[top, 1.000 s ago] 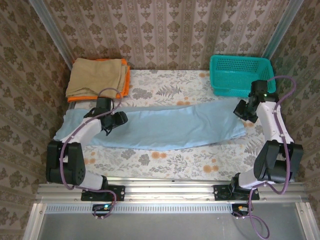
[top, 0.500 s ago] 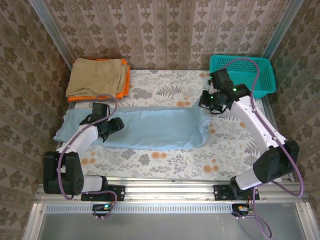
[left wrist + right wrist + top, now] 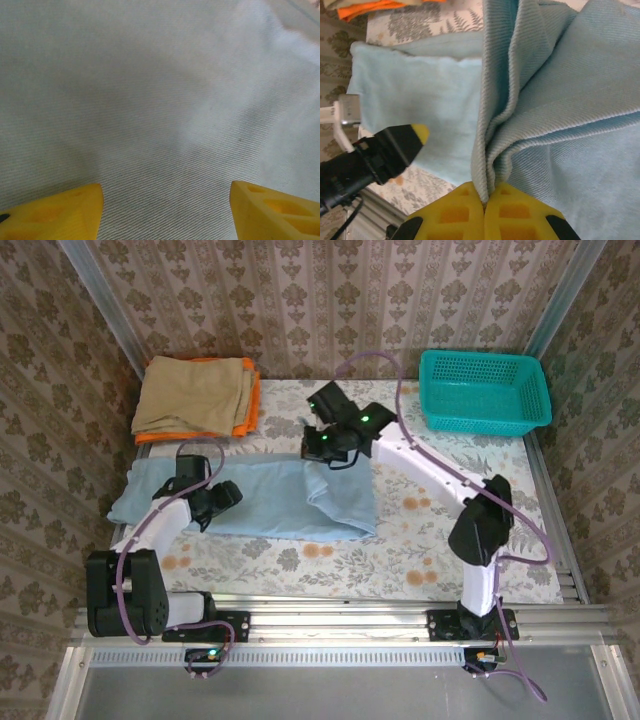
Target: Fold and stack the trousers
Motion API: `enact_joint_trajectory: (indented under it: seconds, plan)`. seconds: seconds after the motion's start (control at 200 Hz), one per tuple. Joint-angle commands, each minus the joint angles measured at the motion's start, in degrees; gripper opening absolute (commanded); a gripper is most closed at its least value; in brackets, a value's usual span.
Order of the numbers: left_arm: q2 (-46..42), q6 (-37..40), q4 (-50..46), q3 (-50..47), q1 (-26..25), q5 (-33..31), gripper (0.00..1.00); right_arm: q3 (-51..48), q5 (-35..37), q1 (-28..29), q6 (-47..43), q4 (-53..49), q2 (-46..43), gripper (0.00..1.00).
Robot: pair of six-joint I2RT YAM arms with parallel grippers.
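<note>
Pale-blue trousers (image 3: 265, 498) lie left of centre, their right end lifted and doubled over toward the left. The right gripper (image 3: 485, 200) pinches that bunched hem tight. The left gripper (image 3: 165, 212) hovers over flat cloth, jaws spread. A good fold likely means carrying the hem low until the edges meet (no sagging slack). Floral tabletop (image 3: 440, 530), patterned walls (image 3: 330, 300); teal basket (image 3: 483, 390) upper right, tan cloth (image 3: 195, 390) on orange cloth (image 3: 248, 418) upper left.
</note>
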Motion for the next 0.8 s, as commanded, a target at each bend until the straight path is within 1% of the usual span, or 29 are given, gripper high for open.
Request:
enact_joint_trajectory:
  seconds: [0.0,0.12,0.51,0.54,0.56,0.585,0.61,0.65,0.705,0.75,0.795]
  plan:
    - [-0.2,-1.3,1.5,-0.9,0.5,1.2,0.67,4.7,-0.9,1.5,3.8,3.3,3.6,0.00]
    - [0.5,-1.3,2.4,-1.7,0.9,1.4,0.67,8.7,-1.4,3.2,4.0,2.7,8.0,0.00]
    - [0.2,-1.6,2.4,-1.9,1.7,2.4,0.67,16.9,-3.4,5.5,6.8,2.9,18.7,0.00]
    - [0.0,-1.7,2.4,-2.0,1.7,2.5,0.67,17.2,-4.1,5.6,7.1,3.4,19.6,0.08]
    - [-0.2,-1.8,2.2,-1.8,1.7,2.5,0.68,17.4,-5.4,5.5,7.3,3.8,20.0,0.15]
    - [-0.6,-1.9,1.8,-1.7,1.8,2.5,0.68,18.1,-7.0,5.5,7.5,3.5,20.9,0.29]
    - [-1.0,-2.0,1.5,-1.5,2.0,2.5,0.68,18.6,-8.4,5.5,7.7,3.3,21.4,0.36]
    - [-2.1,-2.0,0.7,-1.2,2.4,2.3,0.69,19.0,-10.1,5.4,7.5,3.7,21.7,0.42]
    - [-3.7,-2.3,-0.3,-0.7,3.0,1.8,0.73,19.0,-11.6,5.3,6.7,3.5,21.1,0.49]
    - [-5.1,-2.4,-0.9,-0.2,3.4,1.4,0.73,19.0,-12.0,5.0,5.7,2.7,20.2,0.52]
    - [-6.4,-2.4,-1.8,0.4,3.7,0.8,0.75,18.4,-11.8,4.5,5.0,2.1,18.8,0.52]
